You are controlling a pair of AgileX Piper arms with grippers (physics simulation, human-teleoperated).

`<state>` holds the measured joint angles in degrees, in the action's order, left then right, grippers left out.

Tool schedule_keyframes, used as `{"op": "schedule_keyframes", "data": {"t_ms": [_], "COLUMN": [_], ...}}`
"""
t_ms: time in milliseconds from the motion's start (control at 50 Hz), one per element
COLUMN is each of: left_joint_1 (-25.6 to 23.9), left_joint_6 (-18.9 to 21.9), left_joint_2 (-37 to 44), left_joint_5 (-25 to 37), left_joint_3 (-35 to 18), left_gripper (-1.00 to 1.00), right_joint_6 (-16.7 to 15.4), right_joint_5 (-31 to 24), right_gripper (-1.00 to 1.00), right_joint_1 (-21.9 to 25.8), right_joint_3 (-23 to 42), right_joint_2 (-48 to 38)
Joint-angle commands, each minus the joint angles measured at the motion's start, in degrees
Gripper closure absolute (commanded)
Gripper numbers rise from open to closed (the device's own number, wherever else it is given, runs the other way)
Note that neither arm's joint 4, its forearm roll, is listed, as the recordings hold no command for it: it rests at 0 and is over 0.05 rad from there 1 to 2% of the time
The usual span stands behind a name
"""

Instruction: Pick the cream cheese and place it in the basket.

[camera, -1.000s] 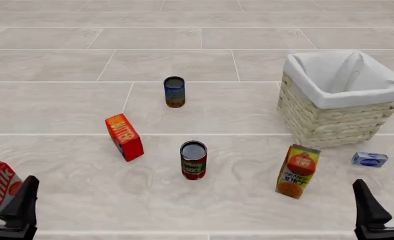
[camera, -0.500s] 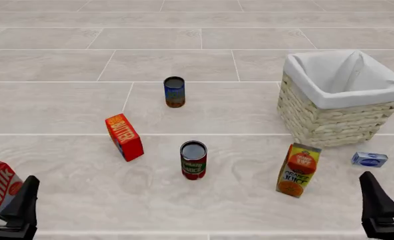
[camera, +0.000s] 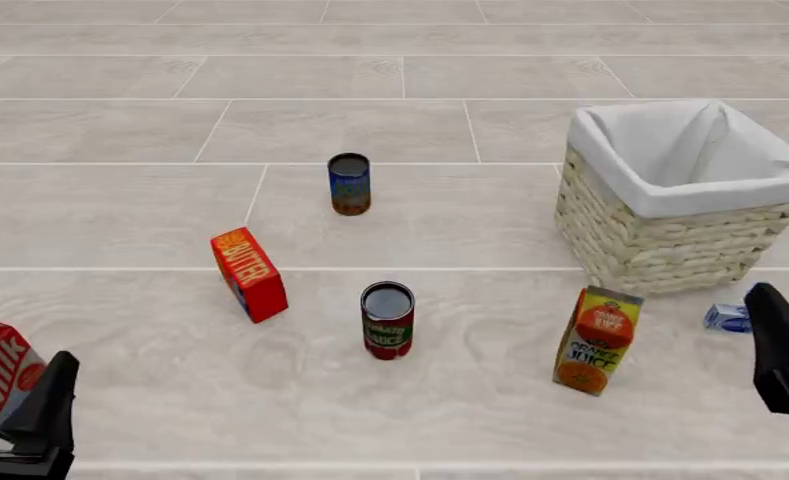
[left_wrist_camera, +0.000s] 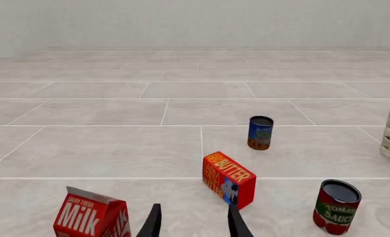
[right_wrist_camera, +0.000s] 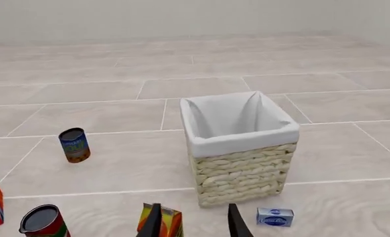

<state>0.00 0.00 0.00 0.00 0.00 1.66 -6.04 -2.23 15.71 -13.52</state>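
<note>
The cream cheese [right_wrist_camera: 275, 217] lay flat on the tiled floor [camera: 434, 210] just beside the front-right foot of the wicker basket [right_wrist_camera: 241, 173], outside it, w/ the orange juice carton [camera: 596, 342] standing nearby to its left. R gripper [right_wrist_camera: 191, 223] hung near the box w/ fingers apart and nothing btwn them. L gripper [left_wrist_camera: 190, 222] was likewise spread and empty, low next to the milk carton [left_wrist_camera: 92, 217], butter box [left_wrist_camera: 228, 178] and tomato sauce can [left_wrist_camera: 336, 206] ahead.
</note>
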Motion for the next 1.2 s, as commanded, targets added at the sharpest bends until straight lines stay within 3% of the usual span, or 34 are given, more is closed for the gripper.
{"op": "schedule_keyframes", "data": {"t_ms": [20, 300, 500, 680, 840, 880, 920, 980, 1080, 1120, 1200], "left_joint_1": [0.00, 0.00, 0.00, 0.00, 0.00, 0.00, 0.00, 0.00, 0.00, 0.00, 0.00], "left_joint_6": [0.00, 0.00, 0.00, 0.00, 0.00, 0.00, 0.00, 0.00, 0.00, 0.00, 0.00], "left_joint_2": [0.00, 0.00, 0.00, 0.00, 0.00, 0.00, 0.00, 0.00, 0.00, 0.00, 0.00], "left_joint_5": [0.00, 0.00, 0.00, 0.00, 0.00, 0.00, 0.00, 0.00, 0.00, 0.00, 0.00], "left_joint_3": [0.00, 0.00, 0.00, 0.00, 0.00, 0.00, 0.00, 0.00, 0.00, 0.00, 0.00], "left_gripper": [-1.00, -1.00, -1.00, -1.00, -1.00, -1.00, -1.00, -1.00, -1.00, -1.00, -1.00], "right_joint_6": [-1.73, -10.03, -15.92, -26.88, -32.21, -38.11, -37.90, -41.96, -42.86, -46.27, -48.00], "right_joint_5": [-2.74, -7.72, -14.77, -22.60, -27.25, -27.95, -29.73, -30.40, -31.09, -30.46, -32.60], "right_gripper": [-1.00, -1.00, -1.00, -1.00, -1.00, -1.00, -1.00, -1.00, -1.00, -1.00, -1.00], "right_joint_1": [-1.16, -2.86, -2.84, -2.93, -4.22, -5.52, -4.77, -5.49, -5.36, -6.93, -6.25], "right_joint_3": [7.73, 15.43, 21.84, 28.51, 33.39, 32.04, 33.69, 32.75, 33.68, 32.20, 32.01], "right_joint_2": [-8.79, -16.65, -19.22, -22.85, -25.98, -26.97, -27.76, -28.87, -30.83, -32.18, -33.45]}}
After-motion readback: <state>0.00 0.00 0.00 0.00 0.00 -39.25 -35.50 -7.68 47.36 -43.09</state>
